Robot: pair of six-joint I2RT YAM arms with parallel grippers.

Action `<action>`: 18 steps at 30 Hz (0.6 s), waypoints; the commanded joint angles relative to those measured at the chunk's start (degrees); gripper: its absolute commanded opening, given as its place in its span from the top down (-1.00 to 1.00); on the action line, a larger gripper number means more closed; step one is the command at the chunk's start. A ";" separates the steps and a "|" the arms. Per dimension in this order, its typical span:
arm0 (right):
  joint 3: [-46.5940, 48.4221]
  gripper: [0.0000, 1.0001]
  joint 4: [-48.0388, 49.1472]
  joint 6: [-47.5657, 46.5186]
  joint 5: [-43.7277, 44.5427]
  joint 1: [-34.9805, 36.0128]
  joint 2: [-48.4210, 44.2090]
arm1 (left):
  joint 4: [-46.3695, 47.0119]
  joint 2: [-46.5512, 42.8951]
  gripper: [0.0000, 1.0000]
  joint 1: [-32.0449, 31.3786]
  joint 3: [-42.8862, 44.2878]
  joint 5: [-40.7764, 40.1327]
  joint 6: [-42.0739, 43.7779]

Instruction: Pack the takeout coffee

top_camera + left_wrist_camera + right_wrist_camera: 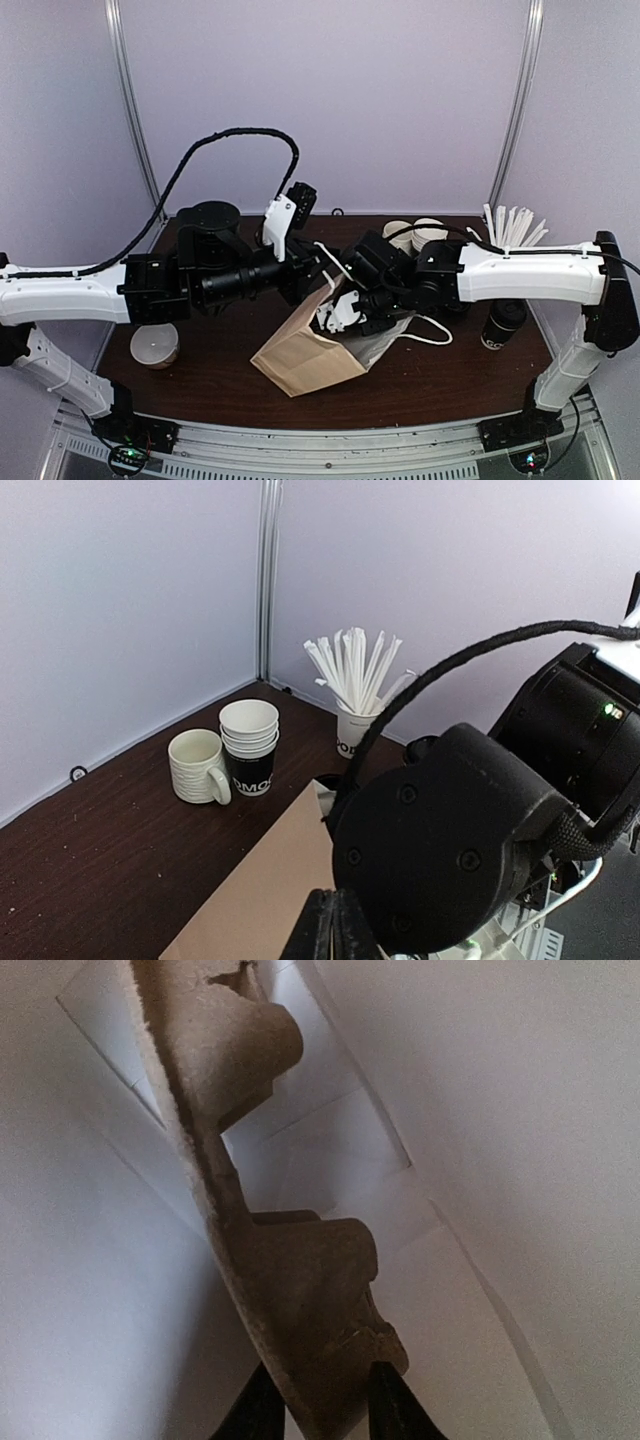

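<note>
Right wrist: my right gripper [325, 1400] grasps the carrier [290, 1280] inside the bag [520, 1140]. The left gripper [338, 930], clenched on its rim, seemingly props it open. Coffee [503, 325] waits by the tabletop's [220, 385] right edge.

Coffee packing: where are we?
Done: the paper bag lies on its side, its mouth pinched by the shut left hand. In hand: the right hand grips a pulp cup carrier inside the bag. Left: the takeout coffee stands on the table outside the bag, untouched.
</note>
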 commanded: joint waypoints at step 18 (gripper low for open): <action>12.10 0.90 -12.07 7.16 -2.10 0.29 -1.27 | 0.22 -3.10 1.00 3.28 -0.05 -4.18 2.30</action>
